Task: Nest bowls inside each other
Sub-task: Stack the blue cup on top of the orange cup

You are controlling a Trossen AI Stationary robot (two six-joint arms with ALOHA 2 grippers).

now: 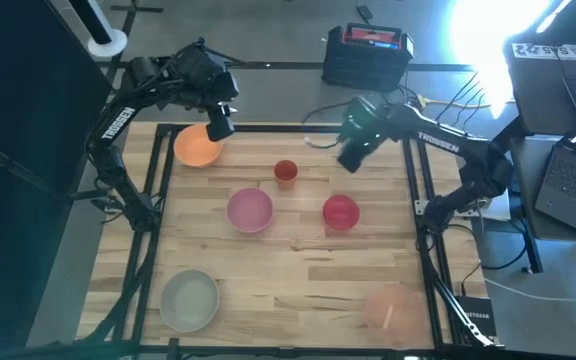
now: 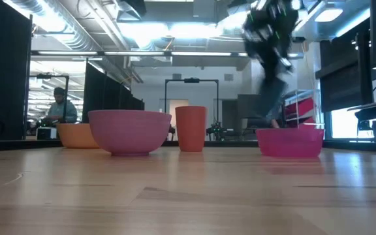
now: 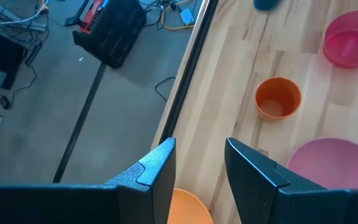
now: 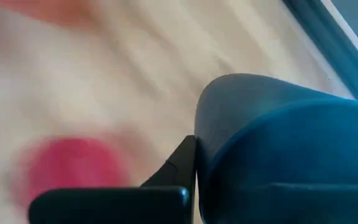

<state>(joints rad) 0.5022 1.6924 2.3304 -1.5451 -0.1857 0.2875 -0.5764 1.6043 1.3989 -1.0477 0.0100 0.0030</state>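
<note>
Five bowls rest on their bases on the wooden table: orange [image 1: 198,145] at the far left, pale pink [image 1: 250,210] and red [image 1: 340,212] in the middle, whitish-grey [image 1: 189,300] near left, and translucent peach [image 1: 393,305] near right. My left gripper [image 3: 197,174] hangs open above the orange bowl [image 3: 188,210]. My right gripper [image 1: 351,155] is at the far right of the table, beyond the red bowl. It is shut on a small dark blue cup [image 4: 278,143], which fills much of the right wrist view. My right gripper comes at the dark blue cup from above, pointing steeply down. One dark finger [image 4: 169,167] lies against the cup's wall [image 4: 204,149]. The cup hides the other finger, so I cannot tell whether that finger is inside it.
A small orange-red cup [image 1: 285,172] stands upright between the orange bowl and the red bowl. Black frame rails [image 1: 423,260] run along the table's left, right and far edges. A black box [image 1: 366,55] and cables lie beyond the far edge.
</note>
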